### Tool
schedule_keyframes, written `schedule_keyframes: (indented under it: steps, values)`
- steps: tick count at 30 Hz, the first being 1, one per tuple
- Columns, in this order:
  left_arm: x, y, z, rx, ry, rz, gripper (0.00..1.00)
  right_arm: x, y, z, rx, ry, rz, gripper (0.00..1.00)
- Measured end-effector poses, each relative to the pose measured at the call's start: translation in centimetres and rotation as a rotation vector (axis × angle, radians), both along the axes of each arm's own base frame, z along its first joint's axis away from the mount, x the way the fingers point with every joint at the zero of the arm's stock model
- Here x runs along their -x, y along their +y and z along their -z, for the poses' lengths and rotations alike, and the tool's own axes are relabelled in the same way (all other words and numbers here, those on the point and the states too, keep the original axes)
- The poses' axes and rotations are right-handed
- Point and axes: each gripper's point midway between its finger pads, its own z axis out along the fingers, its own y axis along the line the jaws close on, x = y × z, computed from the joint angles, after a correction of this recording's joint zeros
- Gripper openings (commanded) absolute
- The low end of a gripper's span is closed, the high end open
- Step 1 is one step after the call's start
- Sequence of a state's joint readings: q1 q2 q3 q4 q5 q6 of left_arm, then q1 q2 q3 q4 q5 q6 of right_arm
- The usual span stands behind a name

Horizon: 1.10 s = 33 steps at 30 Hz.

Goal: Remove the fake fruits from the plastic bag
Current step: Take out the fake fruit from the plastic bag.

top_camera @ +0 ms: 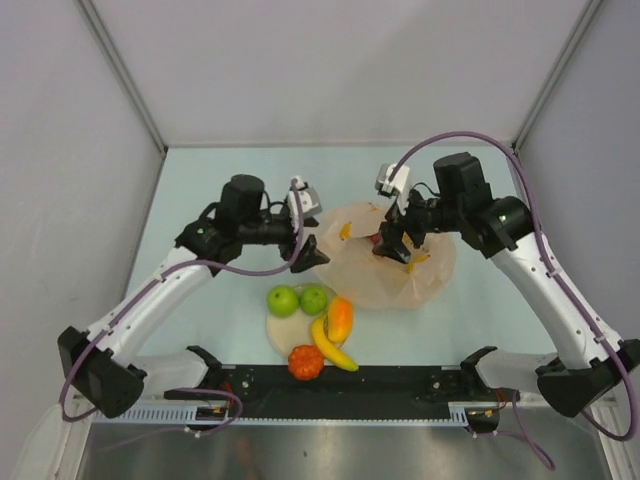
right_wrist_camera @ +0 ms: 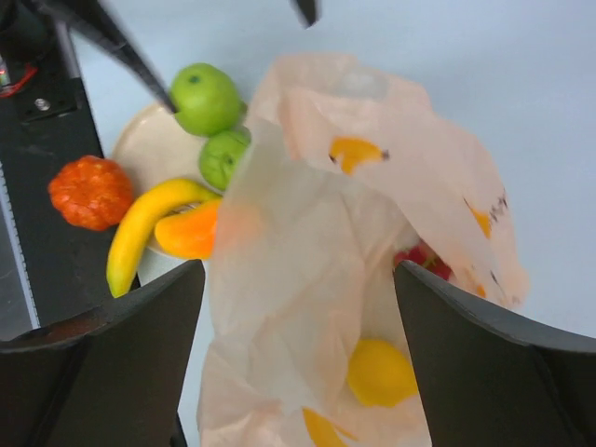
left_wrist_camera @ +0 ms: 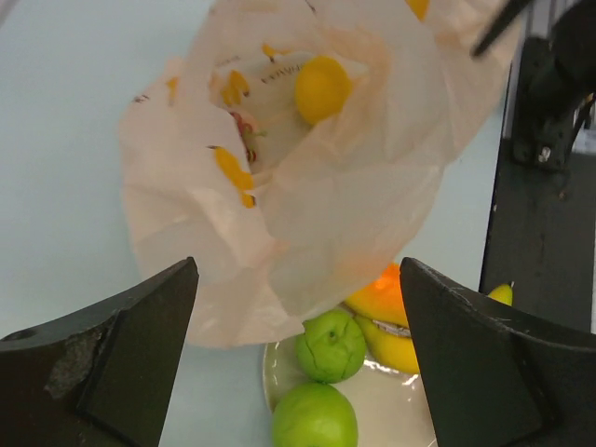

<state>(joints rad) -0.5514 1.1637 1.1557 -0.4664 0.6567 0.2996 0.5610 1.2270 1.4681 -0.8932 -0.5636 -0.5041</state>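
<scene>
Pale table (top_camera: 200,200); bag (top_camera: 400,275) at 1 o'clock of plate (top_camera: 283,336). We poise left gripper (left_wrist_camera: 298,270), right gripper (right_wrist_camera: 298,270), jaws released, empty, for lemon (left_wrist_camera: 321,87) inside.

- L arm (top_camera: 165,280): I've got it reaching fwd from the near-left base, elbow bent, wrist turned in toward centre.
- L gripper (top_camera: 308,252): jaws wide apart, nothing btwn them.
- R arm (top_camera: 545,275): mirrors it, wrist pitched down.
- R gripper (top_camera: 393,247): jaws spread wide, empty.
</scene>
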Motion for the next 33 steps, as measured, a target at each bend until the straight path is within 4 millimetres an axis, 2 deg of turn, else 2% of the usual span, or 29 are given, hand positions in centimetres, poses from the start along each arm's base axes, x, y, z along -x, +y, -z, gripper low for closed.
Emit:
schedule_keyframes:
  steps: [3,6,8,9,11,12,14,15,17,19,22,25,28,33]
  values:
    - [0.7,-1.5,2.5,-0.077,0.004,0.065,0.96,-1.1,-1.5,1.0,0.018,0.045,0.069,0.78]
    - [0.4,-2.2,4.6,-0.158,-0.016,0.083,0.93,-1.4,-1.9,3.5,0.060,0.113,0.091,0.71]
    - [-0.2,-2.4,5.5,-0.201,-0.050,0.070,0.82,-1.4,-2.1,5.2,0.089,0.150,0.103,0.61]
    - [-0.5,-2.6,5.8,-0.216,-0.064,0.061,0.71,-1.5,-2.1,6.0,0.104,0.169,0.110,0.57]
    - [-1.6,-2.9,6.7,-0.255,-0.100,0.033,0.58,-2.0,-2.2,7.6,0.132,0.195,0.123,0.52]
    - [-2.2,-3.0,7.2,-0.274,-0.113,0.017,0.40,-2.4,-2.3,8.6,0.150,0.206,0.130,0.50]
    - [-3.4,-3.1,8.6,-0.315,-0.113,-0.015,0.16,-3.1,-2.7,11.4,0.204,0.236,0.144,0.44]
    - [-3.7,-3.1,9.3,-0.331,-0.104,-0.027,0.00,-3.3,-3.2,13.0,0.242,0.251,0.151,0.42]
    - [-4.3,-3.0,10.6,-0.362,-0.085,-0.047,0.00,-3.3,-4.9,16.5,0.329,0.291,0.170,0.40]
    - [-4.4,-2.9,10.9,-0.365,-0.063,-0.064,0.00,-2.7,-7.2,19.2,0.412,0.331,0.195,0.38]
    - [-4.1,-3.2,10.2,-0.330,-0.045,-0.074,0.00,-1.6,-10.4,21.3,0.497,0.361,0.225,0.37]
    - [-3.5,-3.5,9.1,-0.281,-0.020,-0.079,0.00,0.0,-13.0,22.0,0.566,0.336,0.224,0.36]
    - [-2.8,-3.8,7.8,-0.232,-0.003,-0.075,0.00,1.2,-14.2,22.1,0.607,0.288,0.200,0.36]
    - [-2.1,-4.5,6.1,-0.164,0.023,-0.058,0.00,0.6,-13.9,21.3,0.606,0.222,0.182,0.38]
